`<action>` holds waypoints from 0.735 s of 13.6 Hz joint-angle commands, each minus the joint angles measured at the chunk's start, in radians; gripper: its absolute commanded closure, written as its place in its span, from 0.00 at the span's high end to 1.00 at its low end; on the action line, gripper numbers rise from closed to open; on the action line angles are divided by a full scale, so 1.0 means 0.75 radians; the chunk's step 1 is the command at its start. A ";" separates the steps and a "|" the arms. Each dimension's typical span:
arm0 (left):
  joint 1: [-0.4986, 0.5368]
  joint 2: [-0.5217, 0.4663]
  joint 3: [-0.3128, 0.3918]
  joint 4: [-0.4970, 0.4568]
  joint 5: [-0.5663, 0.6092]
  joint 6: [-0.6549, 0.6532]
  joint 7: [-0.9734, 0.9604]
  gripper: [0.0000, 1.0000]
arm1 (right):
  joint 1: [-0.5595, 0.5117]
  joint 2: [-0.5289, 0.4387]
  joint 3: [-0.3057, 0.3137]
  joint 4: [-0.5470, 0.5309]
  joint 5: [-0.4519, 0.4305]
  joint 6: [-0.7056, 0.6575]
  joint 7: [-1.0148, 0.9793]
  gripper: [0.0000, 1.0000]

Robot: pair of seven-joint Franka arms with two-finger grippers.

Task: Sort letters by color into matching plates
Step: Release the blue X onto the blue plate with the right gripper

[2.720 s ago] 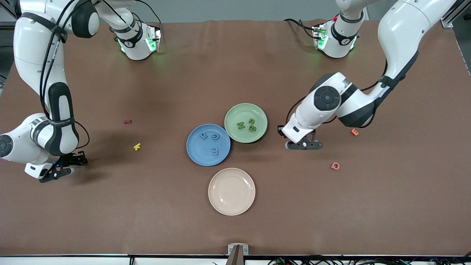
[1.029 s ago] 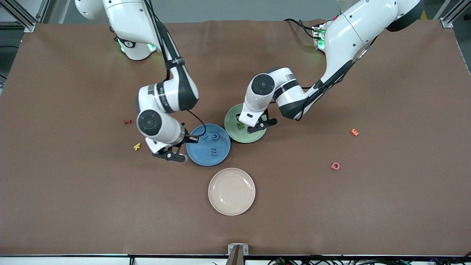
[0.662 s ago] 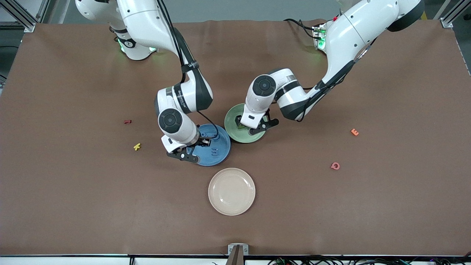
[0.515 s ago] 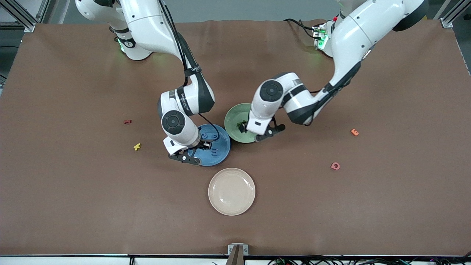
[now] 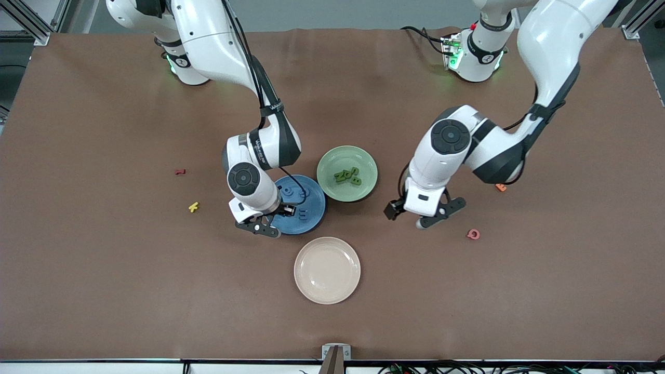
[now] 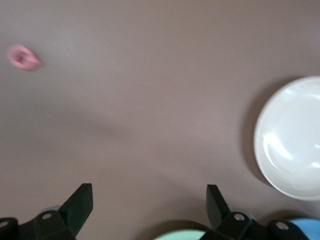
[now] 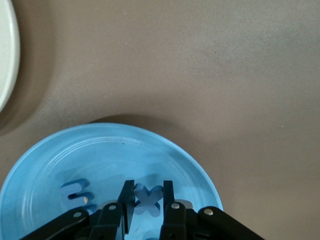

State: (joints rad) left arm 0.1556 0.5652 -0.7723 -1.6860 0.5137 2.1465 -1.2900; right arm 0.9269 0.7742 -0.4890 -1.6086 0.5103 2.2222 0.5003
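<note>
My right gripper [image 5: 274,217] hangs low over the blue plate [image 5: 317,205], at its edge toward the right arm's end. It is shut on a blue X letter [image 7: 150,202], which the right wrist view shows pinched between the fingers just above the blue plate [image 7: 100,155]. Another blue letter [image 7: 75,192] lies flat in the plate, and several blue letters [image 5: 303,213] show from the front. The pale green plate [image 5: 332,163] holds four green letters [image 5: 346,175]. My left gripper [image 5: 417,217] stands open and empty over bare table, beside the green plate toward the left arm's end.
A cream plate [image 5: 327,270] lies nearer the front camera than the two coloured plates. Loose letters lie about: red [image 5: 180,171] and yellow [image 5: 193,207] toward the right arm's end, orange [image 5: 500,187] and pink [image 5: 473,234] toward the left arm's end.
My left gripper opened over the green plate, left a green letter there and swung away toward its own end. My right gripper came in over the blue plate carrying the blue X.
</note>
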 commanded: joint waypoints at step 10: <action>0.283 -0.129 0.001 0.291 0.002 -0.428 0.578 1.00 | -0.048 0.027 0.040 0.104 0.054 -0.036 0.004 0.98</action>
State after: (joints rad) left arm 0.3550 0.5252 -0.7663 -1.4677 0.5137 1.8794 -0.9200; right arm 0.9052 0.8012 -0.4648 -1.5606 0.5318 2.2199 0.5020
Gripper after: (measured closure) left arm 0.000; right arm 0.348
